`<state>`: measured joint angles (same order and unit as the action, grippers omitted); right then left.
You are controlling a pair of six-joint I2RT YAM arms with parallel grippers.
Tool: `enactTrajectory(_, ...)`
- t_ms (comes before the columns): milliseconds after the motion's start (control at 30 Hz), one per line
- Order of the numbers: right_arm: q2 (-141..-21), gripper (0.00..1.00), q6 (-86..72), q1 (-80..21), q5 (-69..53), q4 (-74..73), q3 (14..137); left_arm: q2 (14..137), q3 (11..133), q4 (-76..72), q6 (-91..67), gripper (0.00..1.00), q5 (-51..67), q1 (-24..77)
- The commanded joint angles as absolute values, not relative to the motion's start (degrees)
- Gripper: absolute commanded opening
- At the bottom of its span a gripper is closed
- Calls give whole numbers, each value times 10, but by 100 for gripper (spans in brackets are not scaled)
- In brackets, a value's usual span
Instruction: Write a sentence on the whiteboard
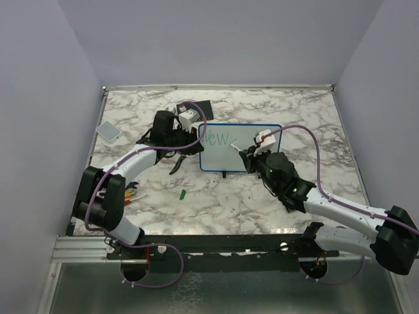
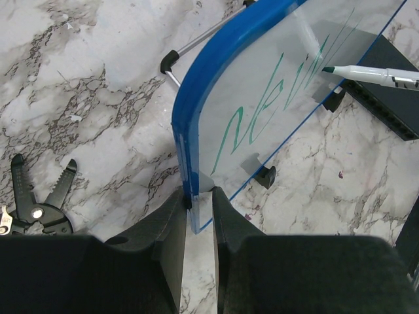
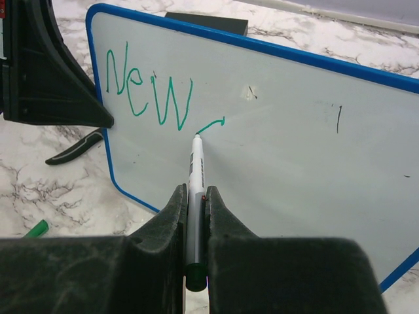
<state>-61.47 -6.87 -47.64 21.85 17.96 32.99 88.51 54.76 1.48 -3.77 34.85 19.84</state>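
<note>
The whiteboard [image 3: 294, 144] stands just ahead of the right gripper [image 3: 195, 199], which clamps a marker [image 3: 196, 160]. Its long axis runs crosswise, and the left gripper [image 2: 200, 206] pinches its edge.

The whiteboard [image 1: 219, 159] sits near the middle of the marbled desk with its long side running left to right. It is a white panel with a blue rim [image 2: 190, 111], rounded corners and small black feet [image 2: 265, 175]. Its left edge is pinched between the jaws of the left gripper [image 2: 200, 199], and it may be tipped up there. The sentence [image 3: 147, 91] so far reads "New" in green at the upper left, followed by a short green stroke [image 3: 211, 123].
</note>
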Motion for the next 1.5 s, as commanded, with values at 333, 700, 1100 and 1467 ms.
enactTrajectory(333, -601, 1, -107, -474, 302, 127, 327, 875, 558, 23, -32, 21, 354, 201)
enactTrajectory(700, -557, 1, -69, -474, 223, 148, 310, 876, 557, 23, -33, 21, 354, 202)
enactTrajectory(1100, -518, 1, -40, -474, 274, 197, 323, 876, 557, 24, -33, 21, 355, 201)
enactTrajectory(1467, -551, 1, -11, -474, 293, 250, 337, 876, 558, 23, -32, 21, 356, 202)
